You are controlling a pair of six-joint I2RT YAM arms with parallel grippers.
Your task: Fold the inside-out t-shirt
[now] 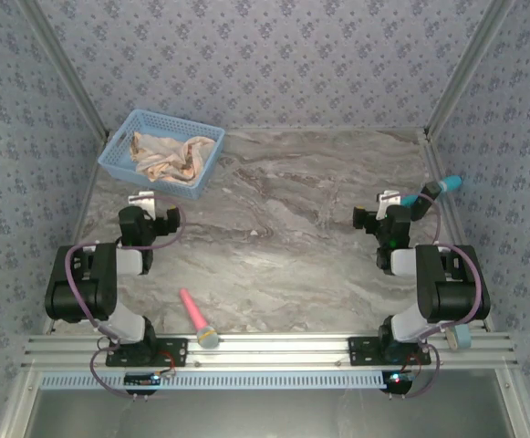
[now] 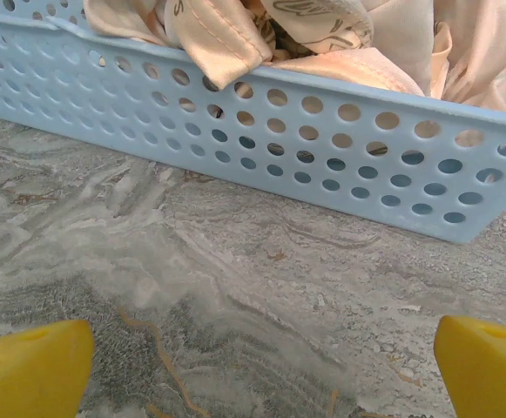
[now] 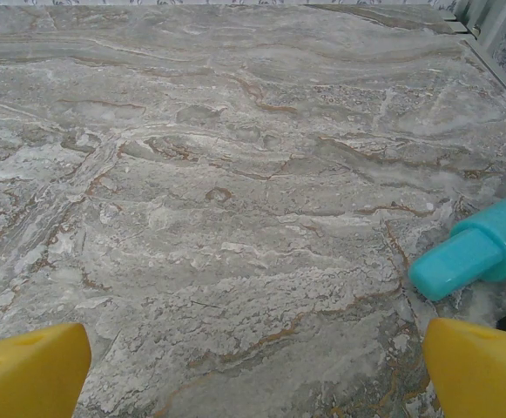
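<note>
Both jaws wide, empty; crumpled soft peach t-shirt heaped in perforated blue plastic basket.

Soft, even, bright light covers the tabletop, with only faint shadows. In the wrist views the jaws are blurred, the tabletop beyond them sharp.

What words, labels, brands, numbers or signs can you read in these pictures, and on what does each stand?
No full word can be read.
The t-shirt in the blue basket carries dark script-like lettering, with an "s" visible but no full word readable.
The pink tool, the teal tool and the patterned wallpaper show no lettering.
</note>
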